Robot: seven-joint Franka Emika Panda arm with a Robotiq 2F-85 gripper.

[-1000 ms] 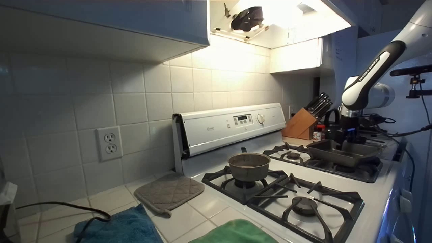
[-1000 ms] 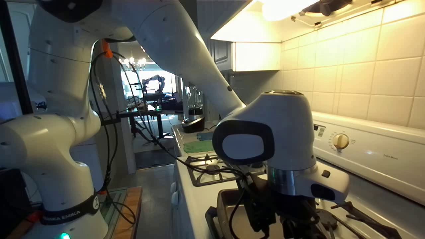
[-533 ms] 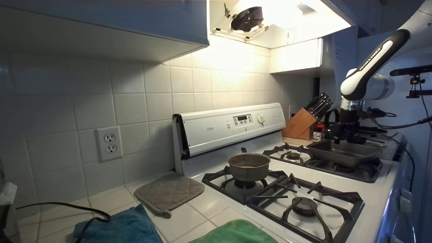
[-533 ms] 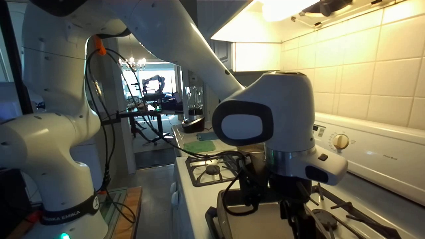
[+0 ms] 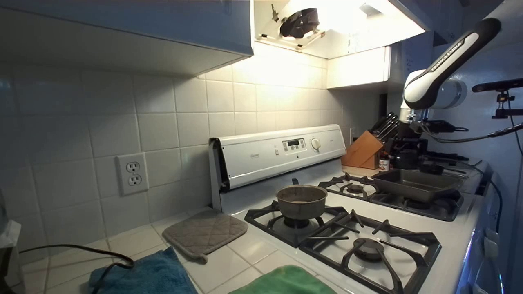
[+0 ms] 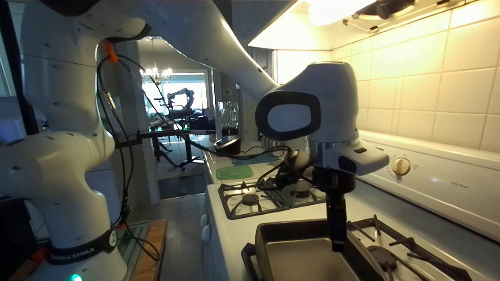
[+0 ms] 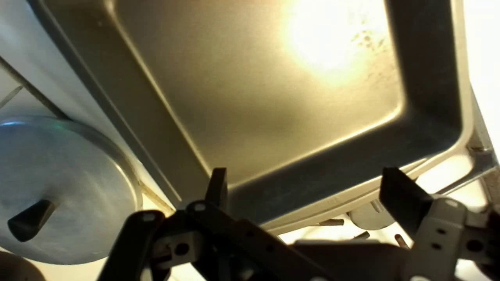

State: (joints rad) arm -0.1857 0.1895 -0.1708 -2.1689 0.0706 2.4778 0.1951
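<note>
My gripper is open and empty in the wrist view, its fingers wide apart. It hangs above a dark rectangular roasting pan, over one corner and rim. Nothing is seen between the fingertips except the pan wall and stove below. In an exterior view the gripper points down over the side of the pan. In an exterior view the pan sits on a back-right stove grate, with the gripper dark and partly lost against a dark kettle behind. The pan looks empty.
A small saucepan stands on another burner. A knife block and a small bottle stand beyond the stove. A round metal lid with a black knob lies beside the pan. A quilted pot holder, blue towel and green cloth lie on the counter.
The arm and gripper have risen from low at the pan to above it, shifting slightly left in an exterior view. The pan and other things have not visibly moved.
</note>
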